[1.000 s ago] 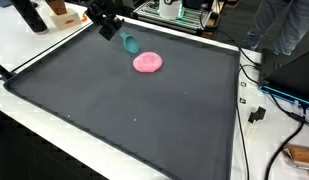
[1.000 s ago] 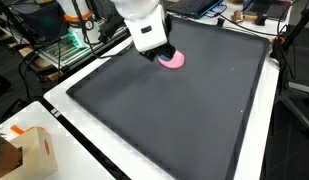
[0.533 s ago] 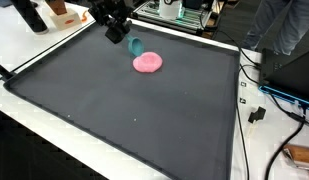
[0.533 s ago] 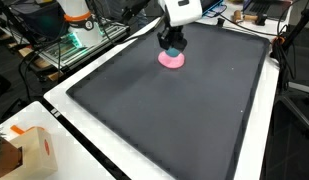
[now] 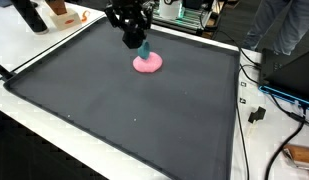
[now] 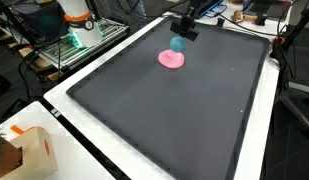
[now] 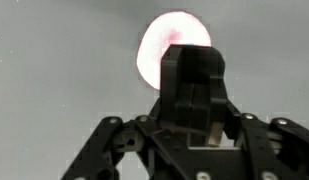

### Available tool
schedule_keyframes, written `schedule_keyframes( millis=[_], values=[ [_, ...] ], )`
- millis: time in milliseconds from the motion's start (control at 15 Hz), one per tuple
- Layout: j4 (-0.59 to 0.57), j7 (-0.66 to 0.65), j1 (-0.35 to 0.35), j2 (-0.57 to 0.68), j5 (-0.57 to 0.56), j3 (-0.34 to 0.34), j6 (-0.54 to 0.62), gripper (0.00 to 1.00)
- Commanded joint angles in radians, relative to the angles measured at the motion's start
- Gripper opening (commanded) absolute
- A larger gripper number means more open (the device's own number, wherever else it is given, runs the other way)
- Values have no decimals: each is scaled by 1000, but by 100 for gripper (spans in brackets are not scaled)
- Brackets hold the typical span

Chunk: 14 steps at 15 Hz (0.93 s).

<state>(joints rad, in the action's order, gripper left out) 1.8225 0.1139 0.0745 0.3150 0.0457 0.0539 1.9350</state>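
Note:
A small teal object (image 5: 144, 50) hangs from my gripper (image 5: 139, 41), which is closed on it well above the mat. In both exterior views it hovers at the far edge of a flat pink disc (image 5: 147, 64) lying on the dark grey mat (image 5: 124, 110). From the opposite side the teal object (image 6: 177, 44) sits under the gripper (image 6: 180, 35), just behind the pink disc (image 6: 171, 60). In the wrist view the gripper (image 7: 192, 55) is half open, its black fingers (image 7: 192, 80) hide the teal object, and the pink disc (image 7: 159, 45) shows beyond them.
A white border (image 5: 54, 115) frames the mat. A cardboard box (image 6: 29, 150) stands off its near corner. Cables and equipment (image 5: 279, 90) lie beside the mat, and a metal rack (image 6: 69, 45) stands along another side.
The gripper has carried the teal object from close by to a spot over the pink disc. The disc has not moved.

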Motion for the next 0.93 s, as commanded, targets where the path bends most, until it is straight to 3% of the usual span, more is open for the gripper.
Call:
schedule_keyframes(
  millis=[0, 333, 533, 600, 867],
  values=[
    [-60, -81, 73, 43, -140, 23, -56, 29],
    [-71, -171, 170, 73, -282, 54, -43, 29],
    [-87, -191, 200, 83, -301, 72, -62, 29],
    [-64, -177, 184, 73, -276, 71, -30, 54],
    [-74, -178, 195, 76, -278, 77, -38, 54]
  ],
)
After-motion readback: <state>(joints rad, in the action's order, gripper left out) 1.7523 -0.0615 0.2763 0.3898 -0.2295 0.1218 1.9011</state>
